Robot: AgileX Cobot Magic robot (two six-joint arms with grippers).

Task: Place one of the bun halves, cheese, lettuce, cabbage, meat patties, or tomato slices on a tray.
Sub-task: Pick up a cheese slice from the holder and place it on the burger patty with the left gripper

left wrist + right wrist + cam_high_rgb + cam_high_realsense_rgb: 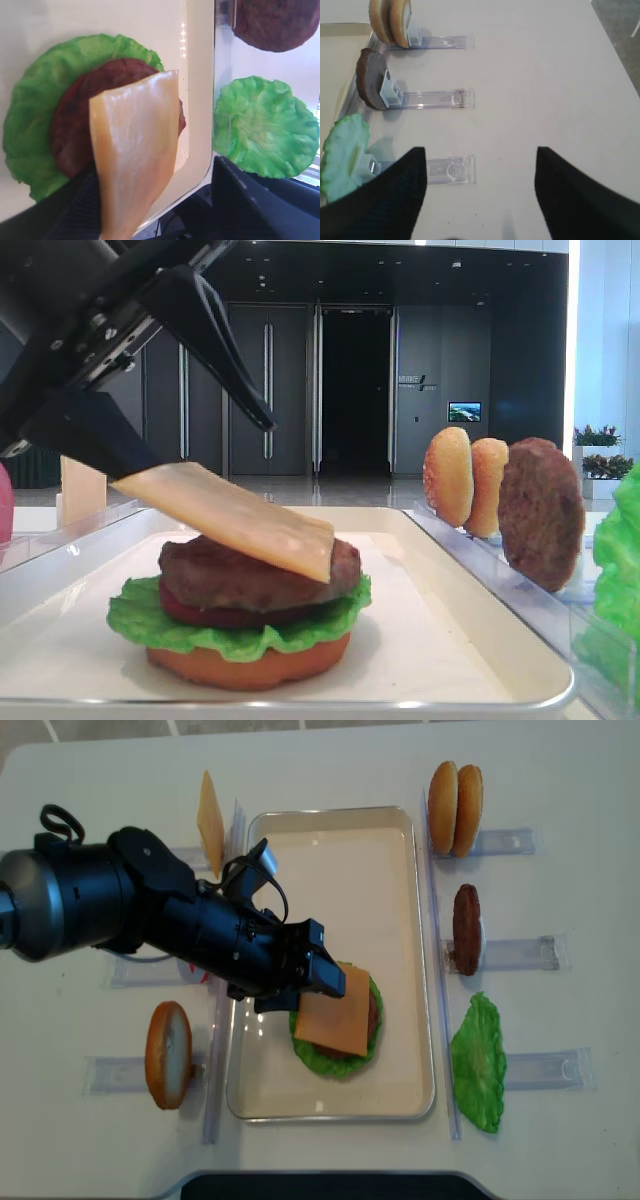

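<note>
Exterior high view: the cheese [235, 520] lies tilted, its far edge resting on the patty [250, 575] of the stack in the tray [470, 640], its near end raised toward the left gripper [150, 390]. The stack sits toward the tray's front edge, left of middle in this view: bun half [250, 665] at the bottom, then lettuce [230, 625], tomato [215, 615] and patty.

The left gripper's jaws stand spread, one finger above the slice and one at its raised end; whether that lower finger touches the cheese I cannot tell. The right gripper [480, 190] hangs spread and empty over the table, right of the tray.

To finish well, I judge the left gripper should draw back low and straight along the slice, so the raised end drops flat and centred on the patty rather than dragging sideways.
</note>
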